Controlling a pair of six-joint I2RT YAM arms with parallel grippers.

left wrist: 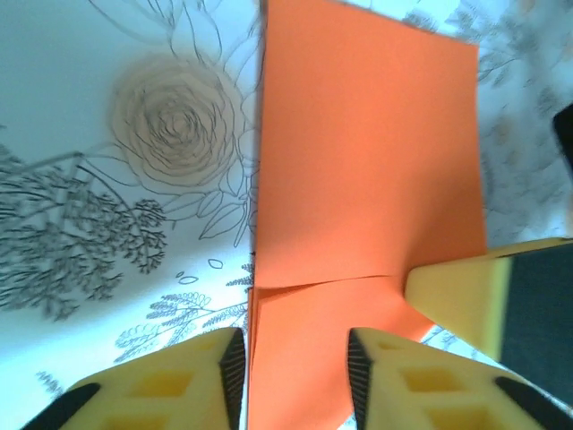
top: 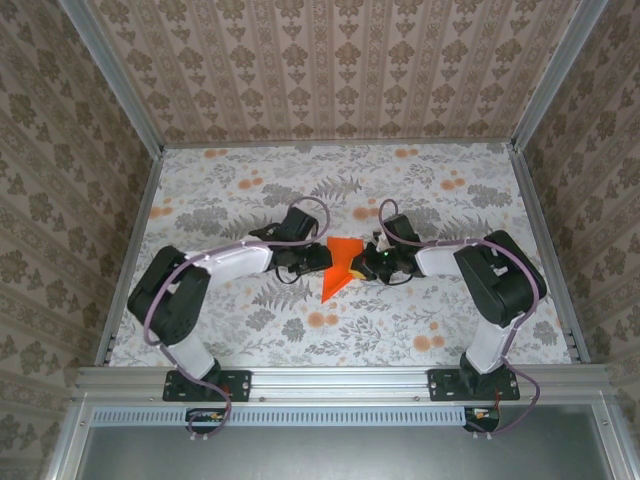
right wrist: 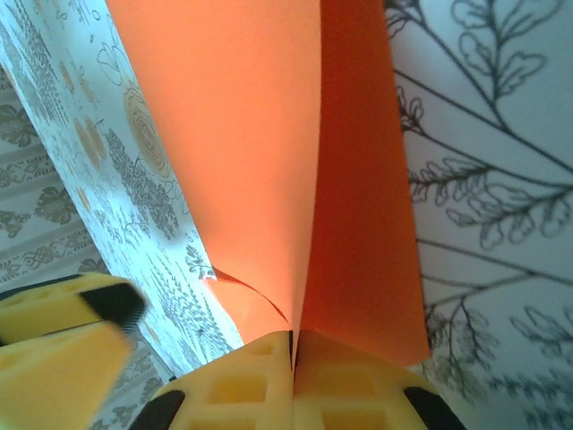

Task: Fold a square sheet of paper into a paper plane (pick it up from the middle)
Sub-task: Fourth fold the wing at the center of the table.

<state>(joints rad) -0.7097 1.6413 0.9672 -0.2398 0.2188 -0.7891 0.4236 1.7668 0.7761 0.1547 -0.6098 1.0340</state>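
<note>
Mid-table from above, bright orange paper point(top: 338, 270), folded to a downward point, sits between the left gripper point(top: 322, 258) and right gripper point(top: 358, 267) over the floral-print table point(top: 450, 200); patterned beige walls point(top: 330, 70) box it in. Over to the left wrist: yellow fingers point(left wrist: 179, 385) parted, the smooth, creased sheet running between them, unclamped. Right wrist: jaws pinched tight on the paper, two matte layers meeting at a crisp fold, one corner curling.

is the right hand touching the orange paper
Touching. The right wrist view shows the orange paper pinched in the shut right hand.
</note>
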